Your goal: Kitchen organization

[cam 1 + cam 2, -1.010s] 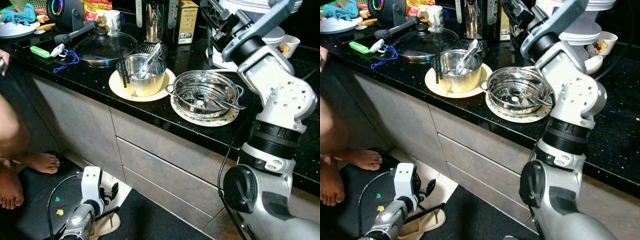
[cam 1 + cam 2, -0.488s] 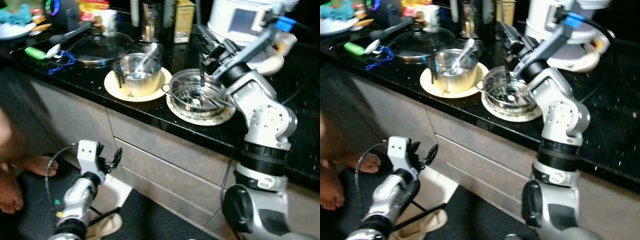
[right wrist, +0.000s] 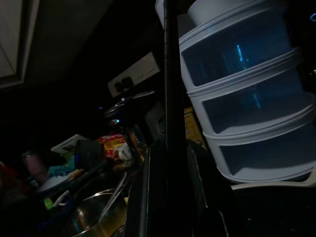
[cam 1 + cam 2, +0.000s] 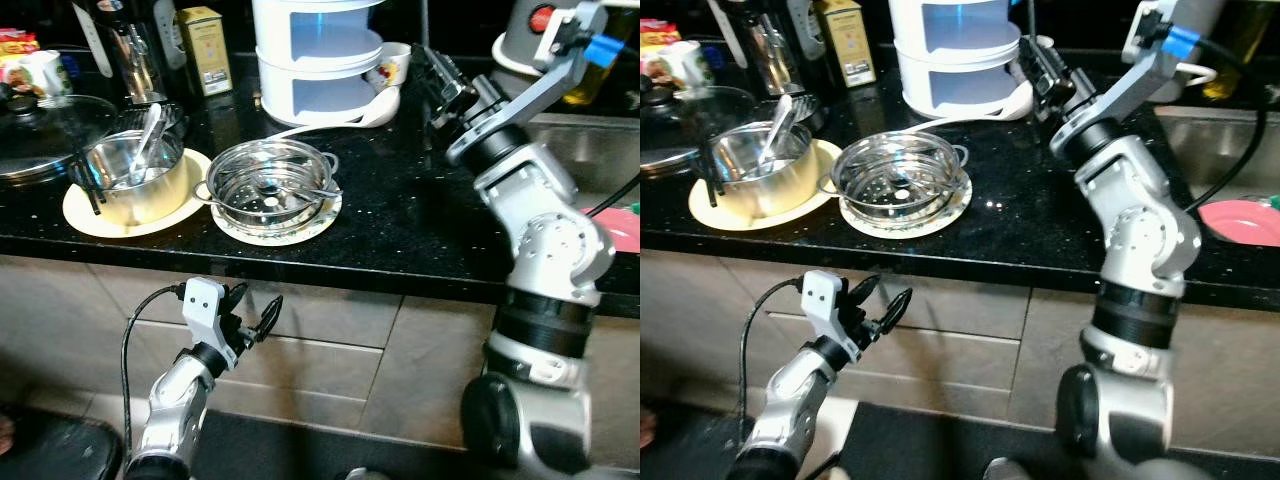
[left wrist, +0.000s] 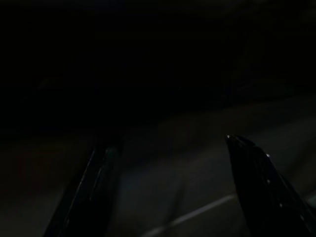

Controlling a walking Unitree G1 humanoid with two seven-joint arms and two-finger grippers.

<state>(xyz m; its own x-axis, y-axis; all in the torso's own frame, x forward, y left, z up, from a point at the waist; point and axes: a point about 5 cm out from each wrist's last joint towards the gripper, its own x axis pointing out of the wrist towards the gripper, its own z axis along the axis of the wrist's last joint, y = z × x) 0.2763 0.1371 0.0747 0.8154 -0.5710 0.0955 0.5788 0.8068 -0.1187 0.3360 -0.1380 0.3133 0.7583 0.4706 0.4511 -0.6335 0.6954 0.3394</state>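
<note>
Head views evenly lit and sharp, with glare on the perforated steel steamer pan (image 4: 268,178). Left wrist view nearly black; right wrist view dim.

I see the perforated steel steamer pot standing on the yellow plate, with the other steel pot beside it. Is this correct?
Not quite. In the left eye view the perforated steamer pot stands on a white patterned plate. The yellow plate is under the other steel pot, the one holding utensils, which does stand beside it on the black counter.
</note>
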